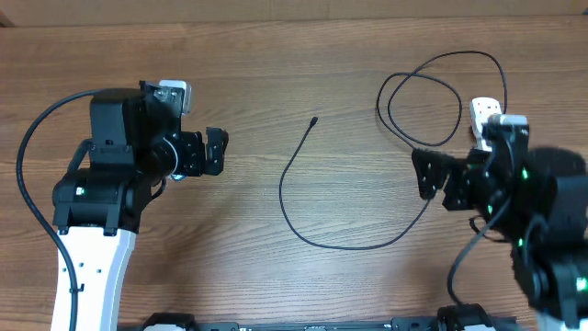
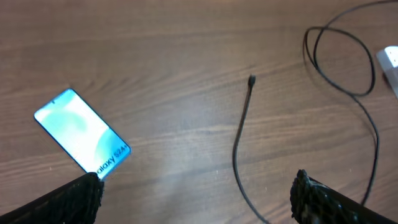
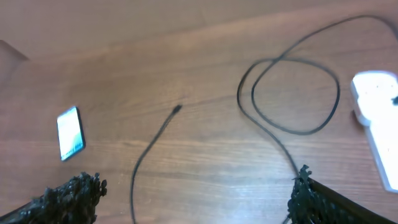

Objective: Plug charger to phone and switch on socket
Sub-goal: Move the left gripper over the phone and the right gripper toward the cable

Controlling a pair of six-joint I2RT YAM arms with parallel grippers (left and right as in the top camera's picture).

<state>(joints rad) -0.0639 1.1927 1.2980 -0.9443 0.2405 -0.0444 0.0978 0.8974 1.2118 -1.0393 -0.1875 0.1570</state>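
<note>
As the charger point(image 1: 281, 188) looks limp, we favour pinching behind its upper-centre tip point(image 1: 314, 120); left gripper point(image 1: 217, 150) and right gripper point(image 1: 428, 175) gape empty.

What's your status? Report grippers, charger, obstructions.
Left gripper and right gripper open, empty. Charger tip loose on wood, apart from phone, unplugged. Nothing between them.

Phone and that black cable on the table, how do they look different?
The Galaxy phone is a flat rectangle, and the charger cable is long and thin. The phone's screen glows light blue, but the cable is black. The phone has straight edges, while the cable bends and curls into a loop. Both lie on the wooden table, and they are not touching each other.
</note>
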